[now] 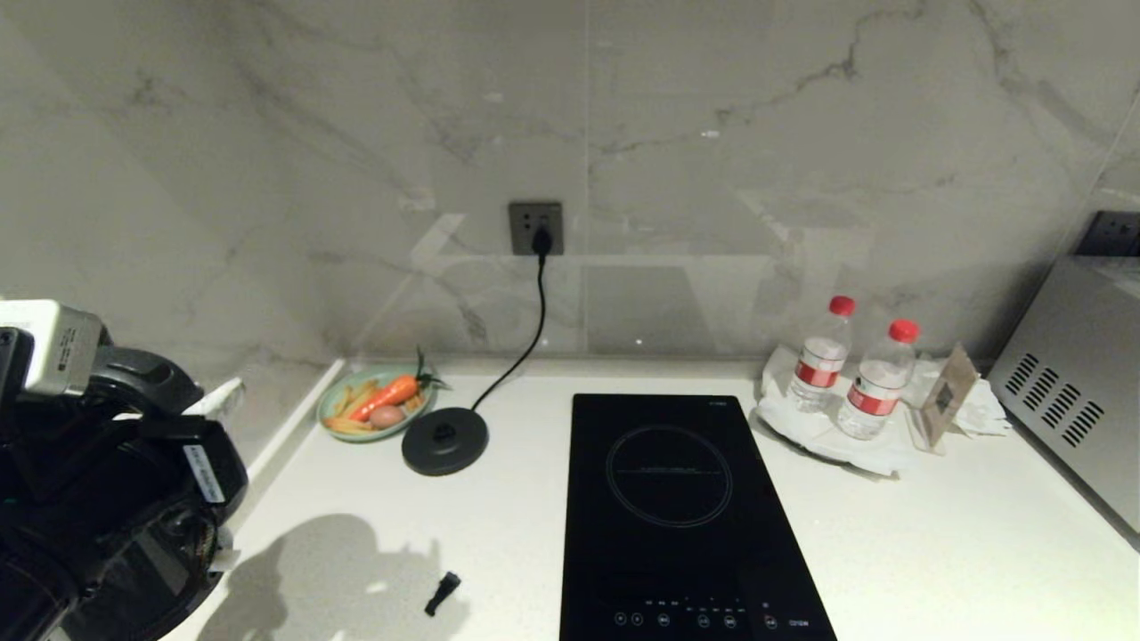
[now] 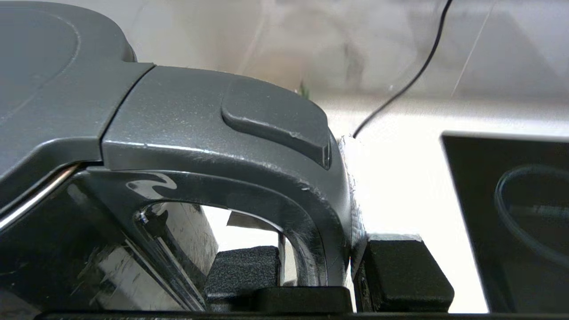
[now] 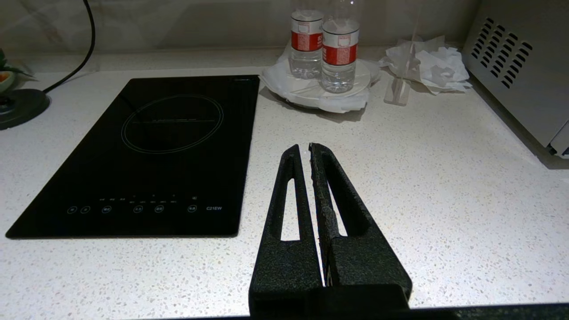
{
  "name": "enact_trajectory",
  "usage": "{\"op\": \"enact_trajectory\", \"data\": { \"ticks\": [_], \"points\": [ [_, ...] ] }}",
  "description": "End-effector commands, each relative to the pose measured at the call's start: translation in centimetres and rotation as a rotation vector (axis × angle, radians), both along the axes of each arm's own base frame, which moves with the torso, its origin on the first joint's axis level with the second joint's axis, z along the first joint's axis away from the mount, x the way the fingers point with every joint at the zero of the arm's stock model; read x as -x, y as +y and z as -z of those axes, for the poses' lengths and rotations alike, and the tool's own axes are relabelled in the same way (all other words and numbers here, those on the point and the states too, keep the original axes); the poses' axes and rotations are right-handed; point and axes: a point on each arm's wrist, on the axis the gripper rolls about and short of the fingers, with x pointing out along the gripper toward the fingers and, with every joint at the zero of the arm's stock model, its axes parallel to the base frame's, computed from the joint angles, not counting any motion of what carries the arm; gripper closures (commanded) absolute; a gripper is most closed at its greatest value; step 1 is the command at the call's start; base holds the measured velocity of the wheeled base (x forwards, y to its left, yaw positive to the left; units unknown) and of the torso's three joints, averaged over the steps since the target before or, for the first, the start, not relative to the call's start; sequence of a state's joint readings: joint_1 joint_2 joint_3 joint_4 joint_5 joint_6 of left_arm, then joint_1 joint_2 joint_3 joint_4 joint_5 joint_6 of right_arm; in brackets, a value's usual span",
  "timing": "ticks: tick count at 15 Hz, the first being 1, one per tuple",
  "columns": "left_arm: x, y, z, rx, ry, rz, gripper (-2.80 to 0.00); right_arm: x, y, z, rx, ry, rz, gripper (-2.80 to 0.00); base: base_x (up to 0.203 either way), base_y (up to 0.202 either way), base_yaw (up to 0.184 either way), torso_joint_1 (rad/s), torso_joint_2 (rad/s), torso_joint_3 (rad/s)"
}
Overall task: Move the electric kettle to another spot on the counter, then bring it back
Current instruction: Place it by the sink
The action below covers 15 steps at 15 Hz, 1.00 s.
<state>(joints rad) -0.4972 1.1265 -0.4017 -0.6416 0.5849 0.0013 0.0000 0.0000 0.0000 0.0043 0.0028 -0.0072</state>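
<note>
The electric kettle (image 2: 186, 133) fills the left wrist view, with its dark grey lid, thumb tab and loop handle close up. My left gripper (image 2: 320, 271) is shut on the handle's upright part, one black finger (image 2: 242, 271) inside the loop and the other outside it. In the head view the left arm (image 1: 107, 481) is a dark mass at the lower left, over the left end of the white speckled counter (image 1: 935, 534). The kettle is partly hidden there. My right gripper (image 3: 302, 149) hovers shut and empty over the counter, right of the hob.
The round black base disc (image 1: 444, 440) sits bare, its cord running to the wall socket (image 1: 535, 228). Beside it is a plate of vegetables (image 1: 377, 402). A black induction hob (image 1: 677, 507), two water bottles (image 1: 846, 369), a metal appliance (image 1: 1078, 383) and a small black piece (image 1: 443, 592) are also here.
</note>
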Motion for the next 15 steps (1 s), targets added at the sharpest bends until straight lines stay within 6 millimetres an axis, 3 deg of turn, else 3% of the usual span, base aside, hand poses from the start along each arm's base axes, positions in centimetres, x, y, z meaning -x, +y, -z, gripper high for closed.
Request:
{"op": "enact_trajectory", "data": {
  "ticks": [1, 15],
  "points": [
    [0.75, 0.44, -0.40, 0.027, -0.027, -0.005, 0.00, 0.00, 0.00, 0.00, 0.000, 0.000, 0.000, 0.00, 0.000, 0.000, 0.000, 0.000, 0.00, 0.000],
    [0.12, 0.54, 0.40, 0.081, 0.004, -0.030, 0.00, 0.00, 0.00, 0.00, -0.001, 0.000, 0.000, 0.00, 0.000, 0.000, 0.000, 0.000, 0.00, 0.000]
  ]
}}
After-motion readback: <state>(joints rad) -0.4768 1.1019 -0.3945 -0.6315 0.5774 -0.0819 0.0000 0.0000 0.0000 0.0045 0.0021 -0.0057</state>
